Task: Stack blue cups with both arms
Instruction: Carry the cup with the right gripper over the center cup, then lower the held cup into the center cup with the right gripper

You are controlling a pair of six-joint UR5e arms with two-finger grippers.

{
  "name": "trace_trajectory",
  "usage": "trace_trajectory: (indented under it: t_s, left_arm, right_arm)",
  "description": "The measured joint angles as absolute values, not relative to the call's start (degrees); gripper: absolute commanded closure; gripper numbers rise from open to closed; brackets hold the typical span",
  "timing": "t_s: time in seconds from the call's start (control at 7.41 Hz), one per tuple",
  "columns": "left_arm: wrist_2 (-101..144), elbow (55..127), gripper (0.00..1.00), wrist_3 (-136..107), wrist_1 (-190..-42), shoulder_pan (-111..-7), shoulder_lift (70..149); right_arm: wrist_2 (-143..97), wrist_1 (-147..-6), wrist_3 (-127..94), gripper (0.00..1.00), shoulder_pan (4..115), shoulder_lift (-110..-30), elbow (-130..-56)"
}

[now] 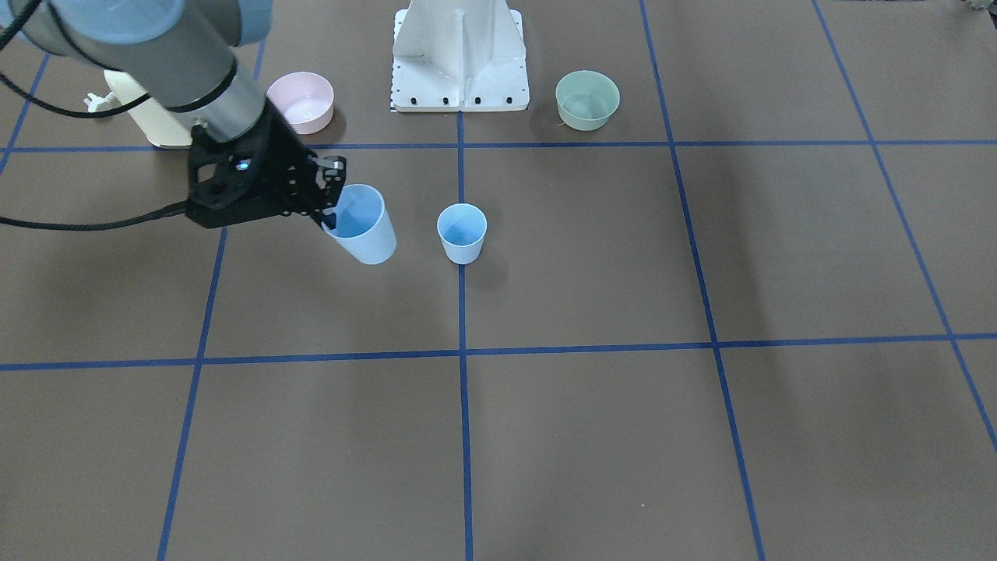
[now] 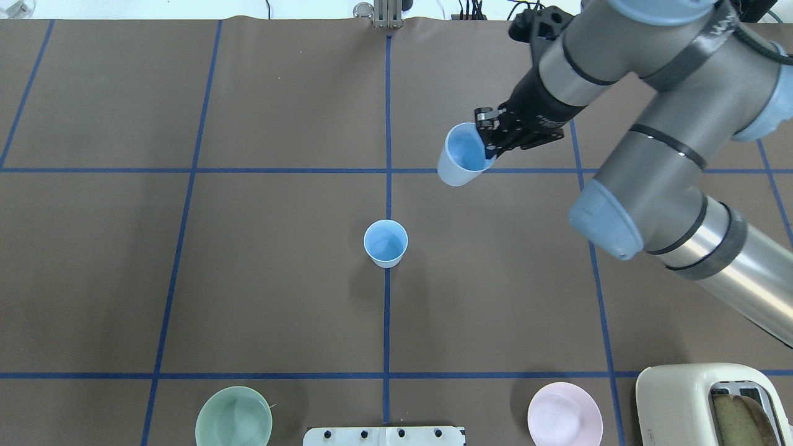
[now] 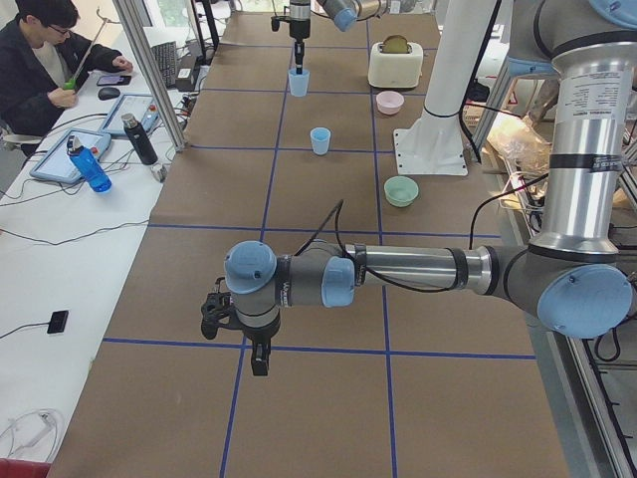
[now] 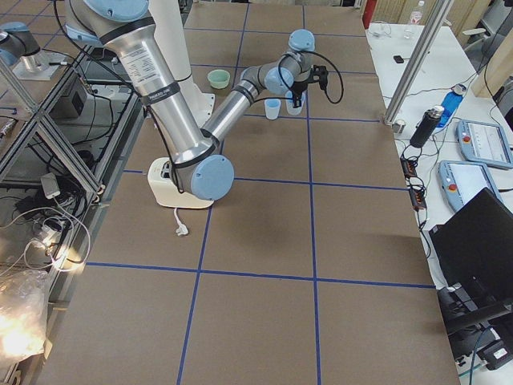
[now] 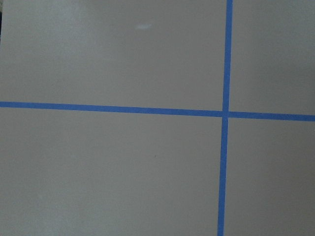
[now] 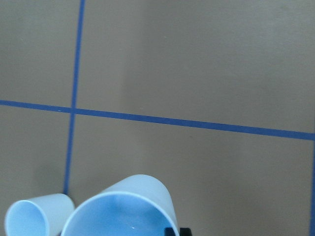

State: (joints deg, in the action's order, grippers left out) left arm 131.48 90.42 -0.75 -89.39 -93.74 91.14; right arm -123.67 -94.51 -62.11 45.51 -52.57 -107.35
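Along the worktop (image 2: 279, 297) edge nearest the robot, a green bowl (image 2: 233, 416), the white pedestal base (image 1: 459, 58), a pink bowl (image 2: 564, 414) and a toaster (image 2: 681, 402) are lined up, none gripped and all well apart from the cups. Further out, at about the middle of the worktop, the standing cup (image 2: 385, 243) is set upright and mouth-up on a blue tape line (image 2: 387, 322), apparently so that it can receive the stack. Beyond it, toward the operators' edge and the right end, the held cup (image 2: 461, 155) appears to be carried clear of the worktop, tilted. Its rim wall is pinched by the right gripper (image 2: 489, 147), whose jaws are nearly closed with one finger inside the mouth and one outside, a hold judged to leave the tapered bottom free for lowering into the other cup. The two cups are near but apart. The tilt and pinch are shown plainly in the front-facing and overhead views, whereas only two open mouths are seen side by side in the right wrist view. The left arm (image 3: 398, 271) is shown only in the left-end view, stretched over the worktop's left end, well apart from both cups. Whether the left gripper (image 3: 259, 358) is open or closed cannot be told, and only bare worktop and crossing tape are seen in its wrist view.
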Motion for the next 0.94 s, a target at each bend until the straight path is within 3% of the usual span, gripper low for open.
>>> trace_trajectory:
  t_s: [0.4, 0.94]
  left_arm:
    - [131.48, 90.27, 0.01, -0.79, -89.39, -93.7, 91.06]
    - [131.48, 90.21, 0.01, -0.78, -89.47, -93.54, 91.1]
  right_arm:
    - [-113.0, -101.61, -69.82, 1.0, 35.66, -42.87, -102.7]
    - [-110.27, -101.89, -70.46, 1.0, 32.04, -43.38, -100.51]
